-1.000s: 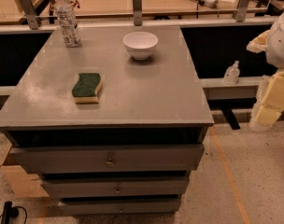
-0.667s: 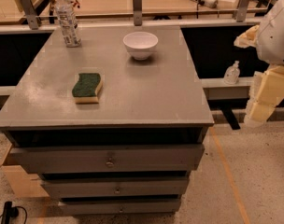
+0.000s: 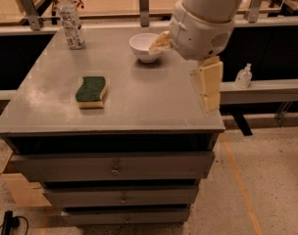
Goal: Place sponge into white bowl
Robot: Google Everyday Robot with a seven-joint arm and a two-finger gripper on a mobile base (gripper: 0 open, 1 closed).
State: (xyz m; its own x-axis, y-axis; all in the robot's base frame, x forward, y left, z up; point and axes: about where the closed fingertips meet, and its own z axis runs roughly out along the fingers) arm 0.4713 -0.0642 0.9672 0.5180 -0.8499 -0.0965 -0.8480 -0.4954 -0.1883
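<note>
One sponge is laid on the table, well apart from the gripper at the table's right edge; the gripper is fully open.

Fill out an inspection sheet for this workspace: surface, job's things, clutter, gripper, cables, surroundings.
Surface: grey cabinet top, flat, with drawers below.
Job's things: sponge lies green side up at front left, nothing touching it; white bowl stands upright towards the back and looks empty.
Clutter: plastic water bottle, upright at the back left corner.
Gripper: gripper hangs at the right edge of the top, right of the bowl and well apart from the sponge.
Cables: black cable on the floor at lower left.
Surroundings: small pump bottle on the ledge at right; speckled floor.
</note>
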